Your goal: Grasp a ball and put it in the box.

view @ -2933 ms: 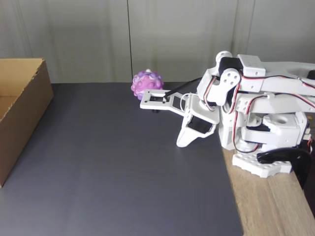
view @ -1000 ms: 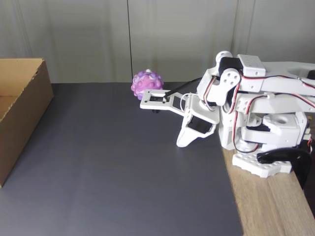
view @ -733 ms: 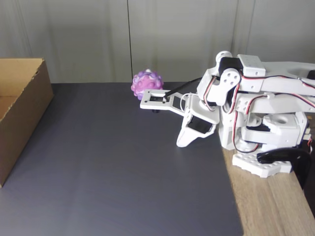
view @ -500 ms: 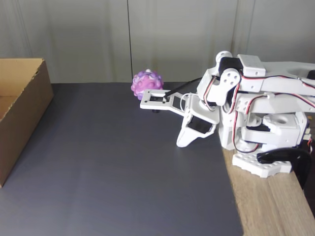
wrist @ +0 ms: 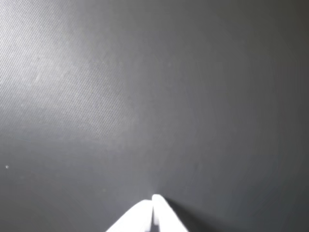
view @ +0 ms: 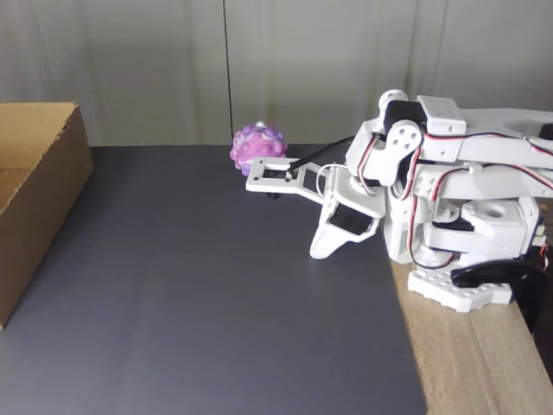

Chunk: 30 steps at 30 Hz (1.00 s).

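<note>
The gripper (view: pixel 318 251) was seen closed and empty — the ball (view: pixel 257 147) lay beyond it, up-left, the box (view: pixel 39 203) far left

White gripper (wrist: pixel 153 205) tips pressed together at bottom edge, over dark grey mat (wrist: pixel 145 96)

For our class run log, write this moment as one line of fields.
stage: not started | claw: shut, empty, over mat | ball: on mat, far edge | box: left in fixed view
</note>
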{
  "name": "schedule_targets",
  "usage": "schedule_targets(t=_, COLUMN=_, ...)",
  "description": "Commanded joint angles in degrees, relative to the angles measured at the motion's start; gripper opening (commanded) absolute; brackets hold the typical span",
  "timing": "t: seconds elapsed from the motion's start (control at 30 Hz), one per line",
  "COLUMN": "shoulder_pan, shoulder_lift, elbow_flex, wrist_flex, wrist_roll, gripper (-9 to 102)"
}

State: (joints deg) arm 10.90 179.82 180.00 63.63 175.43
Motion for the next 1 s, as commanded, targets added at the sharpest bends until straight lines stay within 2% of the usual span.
schedule_targets(t=0.0, shoulder_pan=-0.44, shoulder_lift=-0.44, elbow_flex=0.35, wrist_flex=1.05, wrist_roll=-0.09, gripper=0)
schedule_targets(t=0.33, shoulder_pan=6.24, shoulder_lift=-0.44, elbow_flex=0.35, wrist_flex=0.97, wrist_roll=0.70, gripper=0)
schedule_targets(t=0.57, shoulder_pan=6.50, shoulder_lift=-0.44, elbow_flex=0.35, wrist_flex=0.79, wrist_roll=2.46, gripper=0)
schedule_targets(t=0.77, shoulder_pan=6.24, shoulder_lift=-0.53, elbow_flex=-0.44, wrist_flex=-0.97, wrist_roll=2.20, gripper=0)
schedule_targets(t=0.97, shoulder_pan=6.33, shoulder_lift=-0.53, elbow_flex=-3.78, wrist_flex=-6.06, wrist_roll=3.25, gripper=0)
